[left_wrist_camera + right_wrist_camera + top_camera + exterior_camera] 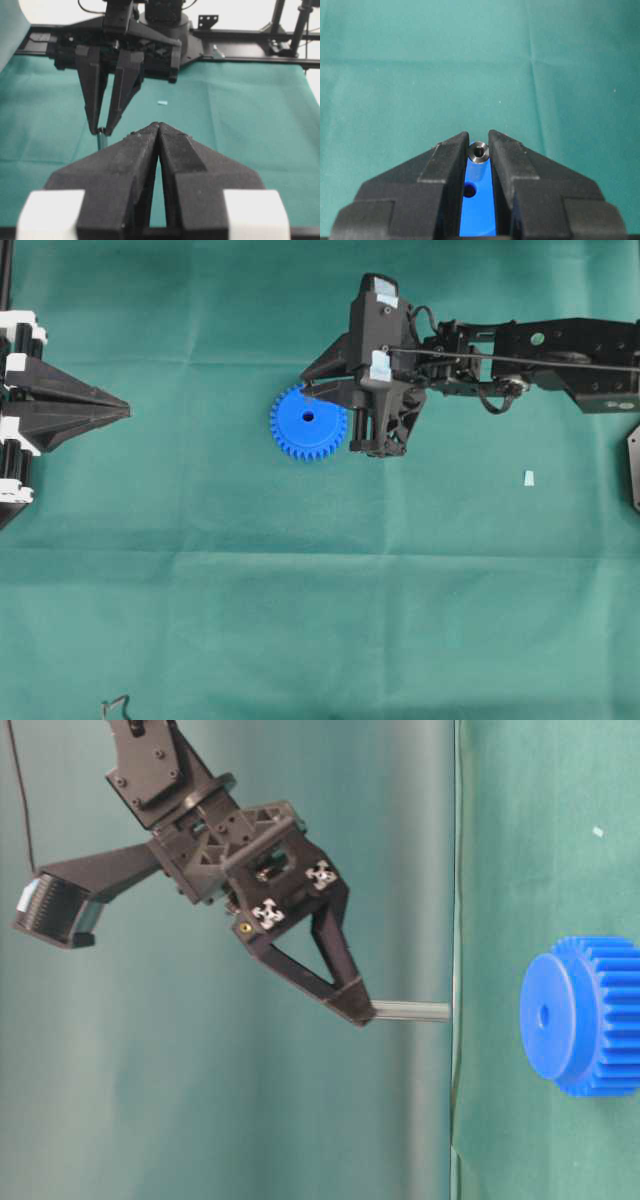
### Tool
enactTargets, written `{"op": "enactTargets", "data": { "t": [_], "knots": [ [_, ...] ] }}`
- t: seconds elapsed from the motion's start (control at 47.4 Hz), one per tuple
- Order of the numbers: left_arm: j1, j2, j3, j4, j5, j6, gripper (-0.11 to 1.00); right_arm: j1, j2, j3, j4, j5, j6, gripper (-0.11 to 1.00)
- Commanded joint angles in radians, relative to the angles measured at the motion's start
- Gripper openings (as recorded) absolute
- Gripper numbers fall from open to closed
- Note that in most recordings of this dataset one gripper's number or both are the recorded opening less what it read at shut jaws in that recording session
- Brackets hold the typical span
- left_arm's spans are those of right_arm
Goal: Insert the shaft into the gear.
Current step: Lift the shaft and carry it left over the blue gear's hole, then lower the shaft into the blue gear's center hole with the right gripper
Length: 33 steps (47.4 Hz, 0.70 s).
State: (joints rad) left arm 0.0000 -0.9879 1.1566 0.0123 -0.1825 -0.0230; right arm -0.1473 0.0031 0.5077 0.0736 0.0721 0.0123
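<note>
A thin silvery-grey metal shaft (479, 151) is hanging upright, pinched between the nearly closed jaws of the right gripper (362, 1012), above a bright blue toothed plastic gear (307, 422) lying near the middle of the green cloth-covered table (300, 620). Lowering well probably means centring the shaft over the hub hole first. The left gripper (158, 127) is resting closed and empty by the table's left edge.

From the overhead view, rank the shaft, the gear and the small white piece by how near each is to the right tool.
1. The shaft: clamped in the right tool.
2. The gear: just below the tool in the overhead view, partly under it.
3. The small white piece: far off toward the right side.
</note>
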Motion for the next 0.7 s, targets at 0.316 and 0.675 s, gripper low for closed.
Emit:
{"op": "enactTargets", "data": {
  "t": [0.316, 0.675],
  "knots": [
    [0.003, 0.003, -0.028, 0.003, 0.005, 0.0, 0.0, 0.003, 0.089, 0.009, 0.028, -0.13, 0.009, 0.17],
    [0.003, 0.003, -0.028, 0.003, 0.005, 0.002, 0.0, 0.018, 0.175, 0.034, 0.069, -0.204, 0.011, 0.17]
  ]
}}
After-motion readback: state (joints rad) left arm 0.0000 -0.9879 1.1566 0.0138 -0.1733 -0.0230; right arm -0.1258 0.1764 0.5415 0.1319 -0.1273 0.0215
